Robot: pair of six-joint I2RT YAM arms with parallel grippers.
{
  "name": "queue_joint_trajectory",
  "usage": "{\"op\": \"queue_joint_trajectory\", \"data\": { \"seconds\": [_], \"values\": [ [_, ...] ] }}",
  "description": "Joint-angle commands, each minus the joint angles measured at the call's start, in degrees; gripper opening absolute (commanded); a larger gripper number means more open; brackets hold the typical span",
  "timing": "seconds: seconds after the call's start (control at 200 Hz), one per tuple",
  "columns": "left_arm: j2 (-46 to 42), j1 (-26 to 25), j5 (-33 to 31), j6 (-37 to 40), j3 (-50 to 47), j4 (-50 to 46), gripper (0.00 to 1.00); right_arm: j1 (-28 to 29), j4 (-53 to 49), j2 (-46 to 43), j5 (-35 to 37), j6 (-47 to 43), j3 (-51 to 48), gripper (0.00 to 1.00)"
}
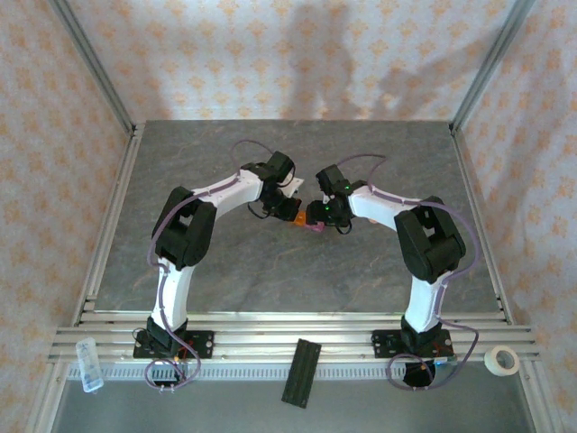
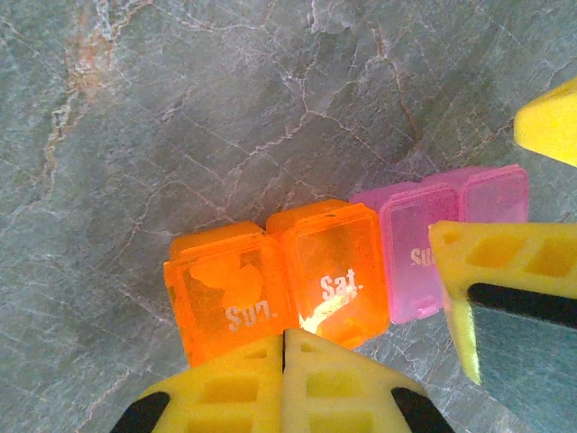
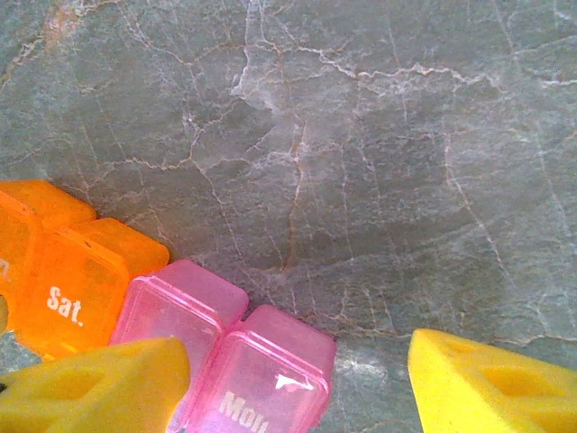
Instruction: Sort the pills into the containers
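Left claw shut at the orange end of the pill boxes, middle of the table.
My right claw stands open around the pink end; lids look closed, so prying one open comes next, I reckon.

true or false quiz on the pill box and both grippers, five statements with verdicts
1. The left gripper is shut. True.
2. The pill box is orange all along. False: two compartments are orange and two are pink.
3. The right gripper is open. True.
4. "Mon" is printed on an orange compartment. False: the Mon compartment is pink, and the orange ones read "Sun." and "Sat."
5. The pill box lies on a white tray. False: it lies directly on the grey marbled table.
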Motion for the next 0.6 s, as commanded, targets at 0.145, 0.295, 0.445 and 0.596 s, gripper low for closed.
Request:
{"op": "queue_joint_trajectory", "data": {
  "seconds": [0.145, 0.295, 0.445, 0.596],
  "values": [
    [-0.2, -0.2, -3.3, -0.8, -4.2, 3.6, 0.00, 0.1, -2.6, 3.0, 4.0, 0.5, -3.0, 0.68],
    [-0.2, -0.2, -3.3, -0.9, -5.0, 4.6, 0.00, 0.2, -2.7, 3.1, 3.9, 0.4, -3.0, 0.68],
    [-1.4, -0.2, -3.0, -1.1, -3.6, 4.2, 0.00, 0.2, -3.5, 3.0, 4.2, 0.1, -2.3, 0.68],
    [-3.3, -0.3, -2.3, -1.7, -2.4, 4.6, 0.00, 0.1, -3.9, 2.8, 4.1, 0.1, -1.9, 0.68]
  ]
}}
